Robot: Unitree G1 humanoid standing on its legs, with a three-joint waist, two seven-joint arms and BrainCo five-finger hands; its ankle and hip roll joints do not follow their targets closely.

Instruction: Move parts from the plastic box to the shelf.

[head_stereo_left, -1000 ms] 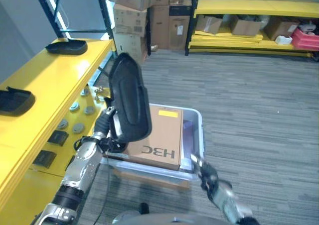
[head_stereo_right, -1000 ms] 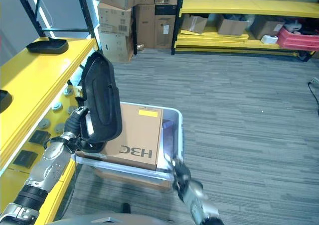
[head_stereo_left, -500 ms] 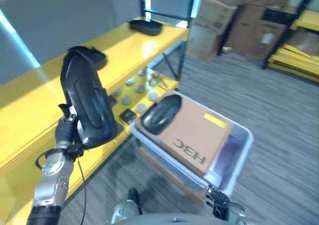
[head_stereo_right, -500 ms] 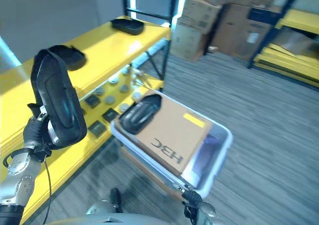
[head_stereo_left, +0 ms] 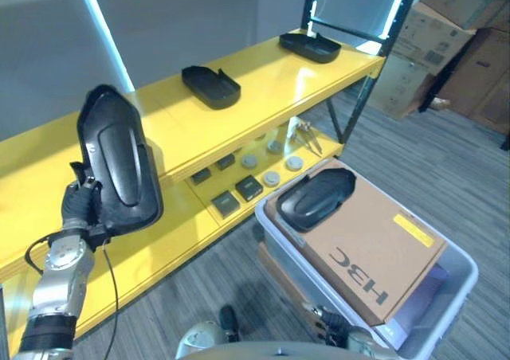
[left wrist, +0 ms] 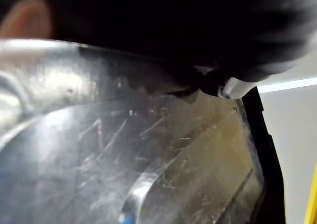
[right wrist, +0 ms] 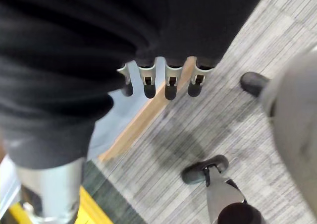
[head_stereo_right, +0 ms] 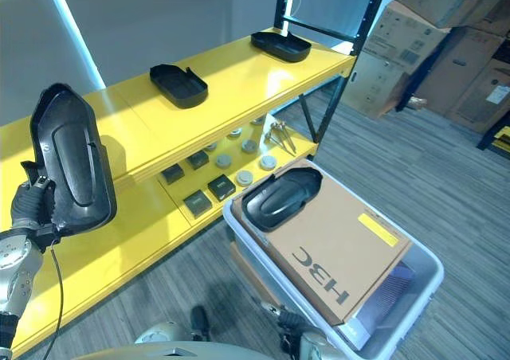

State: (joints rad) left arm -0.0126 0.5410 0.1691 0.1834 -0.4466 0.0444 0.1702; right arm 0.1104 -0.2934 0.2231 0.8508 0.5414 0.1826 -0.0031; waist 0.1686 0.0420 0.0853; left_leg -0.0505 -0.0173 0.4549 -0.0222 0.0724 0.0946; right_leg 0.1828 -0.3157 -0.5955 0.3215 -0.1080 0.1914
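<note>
At the left edge of the frame the left hand (head_stereo_left: 80, 209) was curled round the lower edge of a long black part (head_stereo_left: 118, 169), holding it upright in front of the yellow shelf (head_stereo_left: 263, 89); in the left wrist view the part's glossy, scratched surface (left wrist: 124, 154) lay right against the camera. The right hand (right wrist: 163, 80) showed in the right wrist view with its fingers (right wrist: 171, 85) hanging straight and slack side by side, holding nothing, above the grey carpet floor (right wrist: 208, 115). On the shelf's top board, toward the upper middle of the frame, lay two more black parts: one black tray-like part (head_stereo_left: 210, 86) near the centre and another black part (head_stereo_left: 310, 47) further along by the dark upright post. On the lower board beneath sat small dark squares (head_stereo_left: 236, 195) and round grey discs (head_stereo_left: 271, 169). At the lower right of the frame stood the plastic box (head_stereo_left: 458, 296), pale and translucent, holding a brown cardboard box (head_stereo_left: 374, 252), and on the cardboard's left end rested a further black part (head_stereo_left: 315, 201).
</note>
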